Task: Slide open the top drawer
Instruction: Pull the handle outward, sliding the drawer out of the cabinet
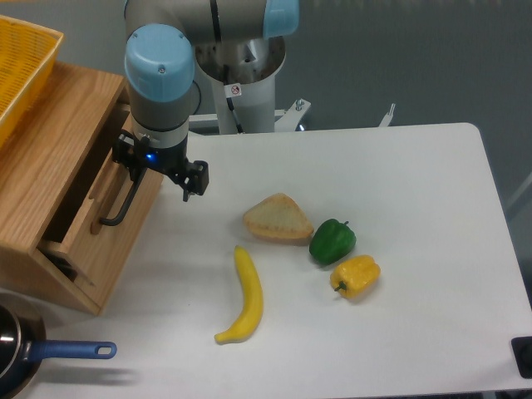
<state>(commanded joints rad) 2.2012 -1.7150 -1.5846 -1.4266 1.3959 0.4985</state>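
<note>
Now the tool [131,170] is open at the black bar handle [126,202] of the top drawer [106,218], which stands partly pulled out of the wooden cabinet [50,158] at the left edge of the surface [399,191].

A dark gap shows along the drawer's left side, between its front and the cabinet face. The drawer front juts toward the middle of the surface, and the white strip just to its right lies bare up to a banana [245,295]. Farther right sit a piece of bread [277,219], a green pepper [332,240] and a yellow pepper [356,276], all well apart from the drawer. A yellow basket [21,66] rests on the cabinet top, and a pan with a blue handle [71,350] lies by the near left corner, close to the cabinet's base.
</note>
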